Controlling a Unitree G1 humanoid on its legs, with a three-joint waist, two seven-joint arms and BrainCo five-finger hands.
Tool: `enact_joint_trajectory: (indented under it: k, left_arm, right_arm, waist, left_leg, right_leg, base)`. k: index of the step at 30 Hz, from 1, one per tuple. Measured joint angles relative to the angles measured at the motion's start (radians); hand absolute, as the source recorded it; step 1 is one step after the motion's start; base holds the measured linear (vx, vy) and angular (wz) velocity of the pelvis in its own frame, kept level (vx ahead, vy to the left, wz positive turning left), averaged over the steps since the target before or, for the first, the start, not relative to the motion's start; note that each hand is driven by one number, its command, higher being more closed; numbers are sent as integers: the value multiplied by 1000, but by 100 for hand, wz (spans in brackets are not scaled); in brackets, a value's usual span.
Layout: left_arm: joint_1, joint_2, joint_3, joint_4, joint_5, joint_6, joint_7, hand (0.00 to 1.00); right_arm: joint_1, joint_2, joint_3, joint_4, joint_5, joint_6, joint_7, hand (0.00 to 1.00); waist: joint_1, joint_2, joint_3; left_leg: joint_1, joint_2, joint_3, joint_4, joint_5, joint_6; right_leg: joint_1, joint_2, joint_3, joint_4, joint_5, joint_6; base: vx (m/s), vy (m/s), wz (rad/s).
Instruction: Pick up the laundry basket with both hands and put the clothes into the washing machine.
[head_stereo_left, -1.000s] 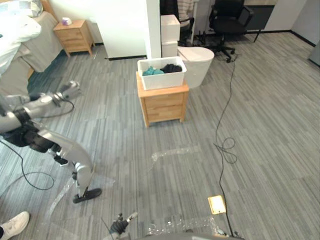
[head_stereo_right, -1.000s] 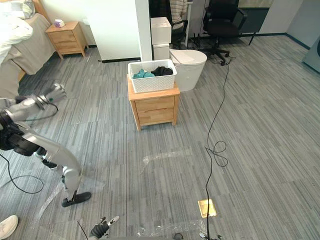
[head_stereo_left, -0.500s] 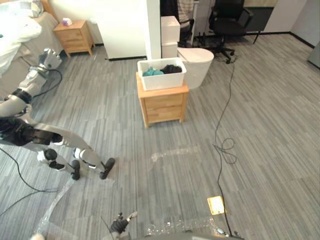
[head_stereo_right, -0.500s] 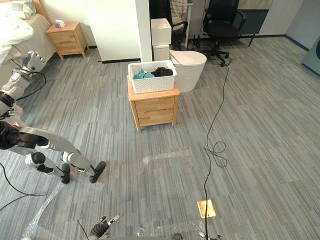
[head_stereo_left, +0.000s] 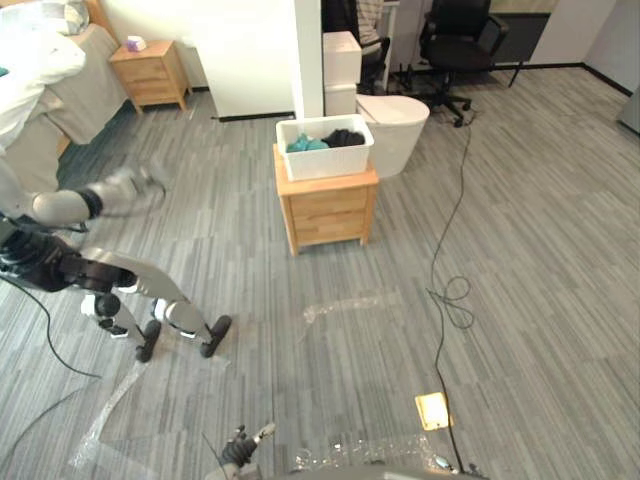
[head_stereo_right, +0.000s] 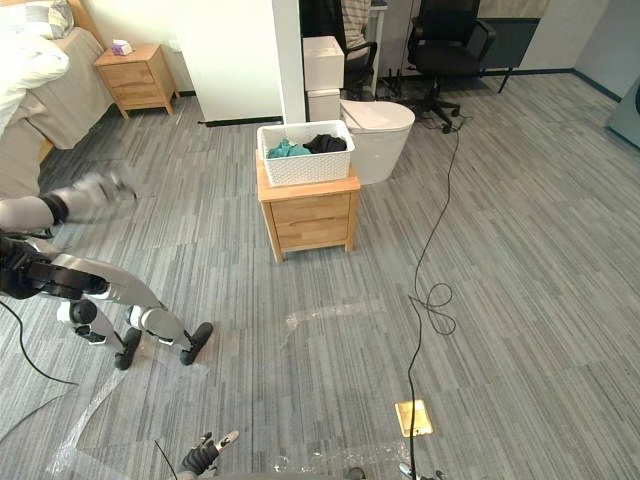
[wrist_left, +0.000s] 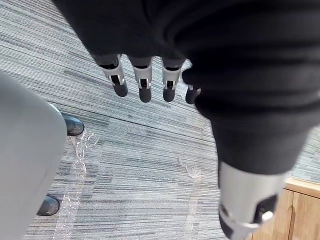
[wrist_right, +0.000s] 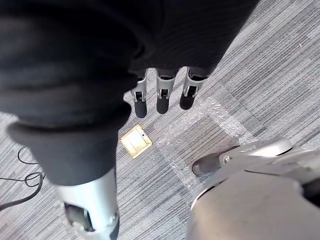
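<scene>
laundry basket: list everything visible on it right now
The laundry basket is white, rectangular, plastic-looking, with perforated walls and a smooth rim. It sits upright on the wooden nightstand, covering most of its top. Inside lie a teal garment on the left and a black garment on the right, both about rim height. A white toilet stands close behind on the right. Nothing else visibly touches it.

You are looking at a mock home laid out in one open room. A bed (head_stereo_left: 45, 85) with a wooden nightstand (head_stereo_left: 150, 72) stands at the far left. A white toilet (head_stereo_left: 398, 125) sits in the open beside a low wooden cabinet (head_stereo_left: 326, 208) that carries a laundry basket (head_stereo_left: 322, 158). A black office chair (head_stereo_left: 458, 38), a loose cable (head_stereo_left: 447, 285) and clear tape (head_stereo_left: 345, 303) on the grey plank floor (head_stereo_left: 560, 250) mark it as a test space.
</scene>
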Motion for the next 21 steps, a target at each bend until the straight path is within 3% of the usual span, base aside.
enact_joint_trajectory:
  k: [6, 7, 9, 10, 11, 12, 14, 15, 16, 17, 18, 20, 21]
  left_arm:
    - [-1, 0, 11, 1, -2, 0, 0, 0]
    - [-2, 2, 17, 0, -3, 1, 0, 0]
    - [-7, 3, 40, -1, -14, 2, -1, 0]
    - [-2, 7, 57, -3, -21, 6, 0, 0]
    - [-2, 8, 78, -24, -25, 6, -1, 0]
    - [-4, 4, 93, -34, -32, 6, -2, 0]
    - [0, -1, 124, -57, -51, 4, -2, 0]
    - [4, -4, 123, -59, -53, 4, -2, 0]
    - [1, -6, 122, -60, -56, 4, -3, 0]
    - [2, -10, 122, -61, -57, 2, -3, 0]
    - [7, -15, 123, -60, -57, 1, -4, 0]
    - [25, -20, 123, -59, -57, 2, -5, 0]
    - [47, -19, 125, -55, -57, 4, -4, 0]
  right_arm:
    - [1, 5, -27, 0, 23, 0, 4, 0]
    - [2, 6, -28, 1, 30, 0, 5, 0]
    - [4, 6, -28, 1, 32, 0, 6, 0]
    - [5, 9, -27, 1, 37, 0, 8, 0]
    - [13, 11, -28, 1, 40, -1, 11, 0]
    - [16, 6, -27, 1, 41, -1, 13, 0]
    - [19, 4, -21, -2, 50, -1, 16, 0]
    - [17, -2, -20, -2, 63, 0, 16, 0]
    - [12, -11, -20, -1, 65, 0, 16, 0]
    - [-2, -18, -21, -1, 69, 0, 18, 0]
    - [-20, -23, -21, -1, 76, 0, 19, 0]
    - [-19, -40, -27, -1, 78, 0, 20, 0]
    - [-13, -36, -29, -1, 78, 2, 21, 0]
  waist:
    - [-1, -1, 0]
    - [-1, -2, 1]
    - [1, 3, 7]
    - [-1, -6, 14]
    - [-2, 1, 26]
    - [2, -3, 30]
    - [15, -5, 54]
    - [23, 3, 57]
    - [28, 2, 56]
    - [30, 5, 57]
    - [33, 25, 63]
    - [37, 49, 55]
    - [43, 55, 54]
  left_leg:
    - [-18, 2, -13, 10, -1, -2]
    - [-41, 8, -18, 54, -27, -9]
    - [-96, 26, -22, 192, -91, -30]
    - [-149, 38, -15, 333, -109, -53]
    - [-234, 56, 3, 529, -102, -63]
    - [-270, 74, 22, 623, -87, -61]
    - [-364, 119, 115, 839, -27, -34]
    - [-392, 115, 141, 835, -59, 14]
    - [-404, 104, 148, 805, -68, 16]
    - [-426, 73, 146, 681, -70, 14]
    - [-432, 37, 134, 478, -55, -7]
    - [-423, 12, 91, 300, -26, -42]
    - [-426, 7, 70, 282, -24, -25]
  right_leg:
    - [-1, 2, -12, -5, 0, -1]
    - [2, 7, -22, -4, -5, -5]
    - [6, 19, -32, 15, -30, -23]
    - [15, 25, -42, 37, -60, -41]
    - [18, 26, -56, 74, -87, -55]
    - [24, 31, -57, 95, -104, -61]
    - [59, 26, -50, 142, -148, -77]
    - [68, 20, -38, 146, -156, -84]
    - [67, 16, -30, 144, -157, -84]
    - [59, 7, -13, 139, -158, -83]
    - [39, 2, 9, 138, -166, -77]
    - [24, 10, 33, 142, -182, -70]
    - [16, 14, 55, 182, -223, -63]
  base:
    - [-12, -5, 6]
    - [-39, -25, 17]
    - [-26, -30, 18]
    - [-55, -54, 34]
    - [-62, -71, 34]
    - [-49, -78, 20]
    - [12, -70, 3]
    - [63, -38, -12]
    - [105, 1, -27]
    - [182, 50, -51]
    - [139, 52, -48]
    - [195, 93, -56]
    - [371, 172, -62]
